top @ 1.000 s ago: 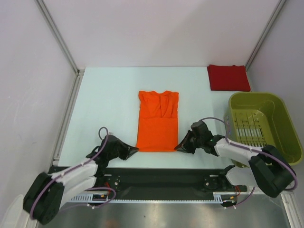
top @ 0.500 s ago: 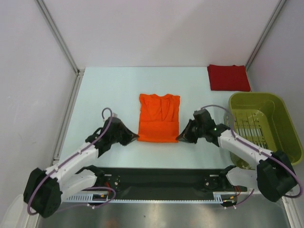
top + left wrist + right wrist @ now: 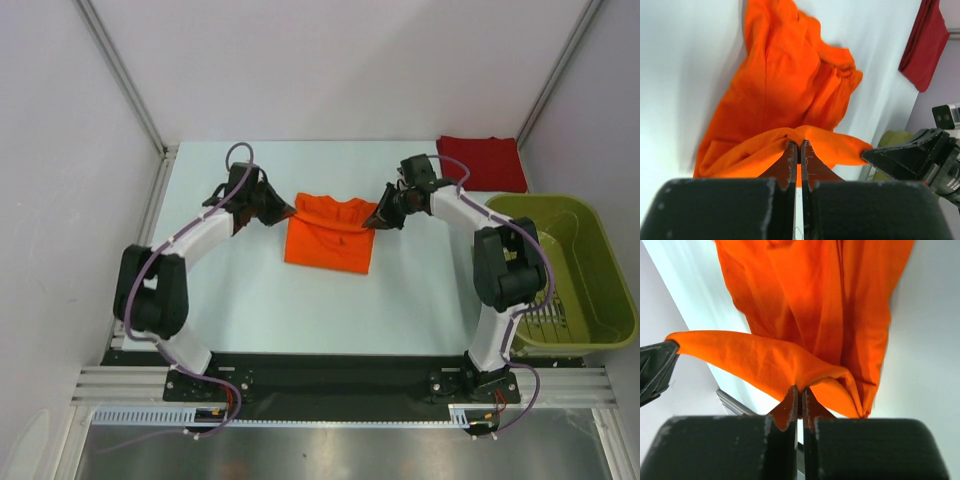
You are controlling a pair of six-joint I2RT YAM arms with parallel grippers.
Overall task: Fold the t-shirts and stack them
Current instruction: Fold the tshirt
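While both arms stretch far out over the surface (image 3: 250,290), the left gripper (image 3: 289,212) is pressed together on a pinch of the orange t-shirt (image 3: 328,238) at the left end of its lifted edge. The right gripper (image 3: 373,222) nips the right end of that edge the same way. Between the two grippers the held edge runs as a raised band, with the rest of the shirt lying flat just below it. The dark red t-shirt (image 3: 482,163) lies folded beyond the right gripper, off to its right and apart from it. A green basket (image 3: 590,260) sits farther right.
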